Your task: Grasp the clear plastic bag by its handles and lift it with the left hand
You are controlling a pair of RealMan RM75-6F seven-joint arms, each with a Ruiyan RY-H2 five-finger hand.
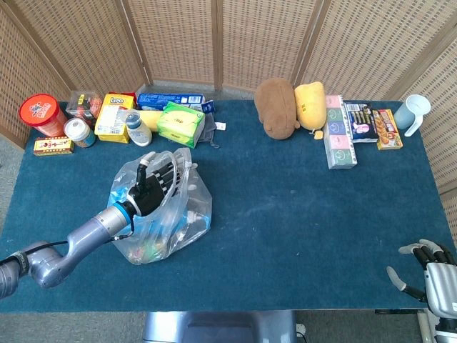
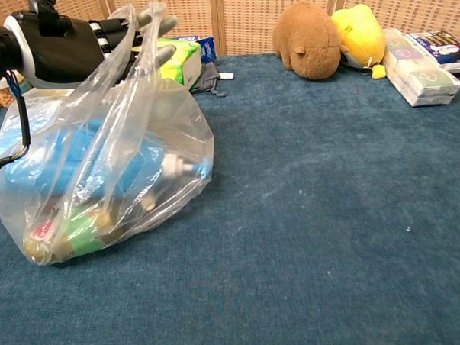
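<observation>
The clear plastic bag sits on the blue table, left of centre, filled with blue, green and other items. Its handles stand up, stretched over my left hand. That hand's black fingers reach straight through the handle loops and are spread, not curled around them. The bag's bottom still rests on the cloth. My right hand hangs at the table's near right corner, fingers apart, holding nothing.
Behind the bag stand a green tissue box, a bottle, a yellow box and a red can. A brown plush, a yellow plush, boxes and a cup line the back right.
</observation>
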